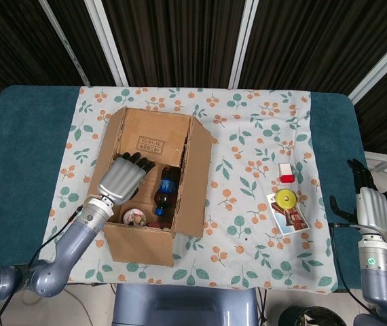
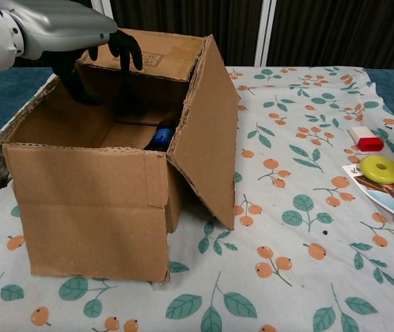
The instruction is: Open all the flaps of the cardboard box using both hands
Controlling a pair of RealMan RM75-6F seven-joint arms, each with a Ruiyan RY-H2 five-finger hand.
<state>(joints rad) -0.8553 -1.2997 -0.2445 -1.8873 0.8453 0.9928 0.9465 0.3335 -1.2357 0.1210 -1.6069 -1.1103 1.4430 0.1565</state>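
- Left hand (image 1: 122, 178) hovers over the open box (image 1: 149, 183), fingers curled down into the opening, holding nothing; in the chest view the same hand (image 2: 66, 31) sits above the box's left wall, dark fingertips (image 2: 124, 48) dipping near the far flap (image 2: 145, 55).
- Right hand (image 1: 369, 207) off the table's right edge, fingers straight and slightly apart, empty, well apart from the box.
- Box on the left half of the cloth (image 1: 248, 142), nearer the front edge.
- Far flap leans inward over the opening, printed label up.
- Right flap (image 2: 207, 131) slopes down, folded outward.
- Left wall flap hangs down outside; near flap (image 2: 86, 173) folded down against the front face.
- Inside: bottle (image 1: 166, 190) with blue label lying along the right side, small round item (image 1: 136, 217) at the near end, can't tell what it is.
- Red-white block (image 1: 286, 172), yellow ring (image 1: 287, 199) on a card (image 1: 290, 216), all near the cloth's right edge, apart from the box.
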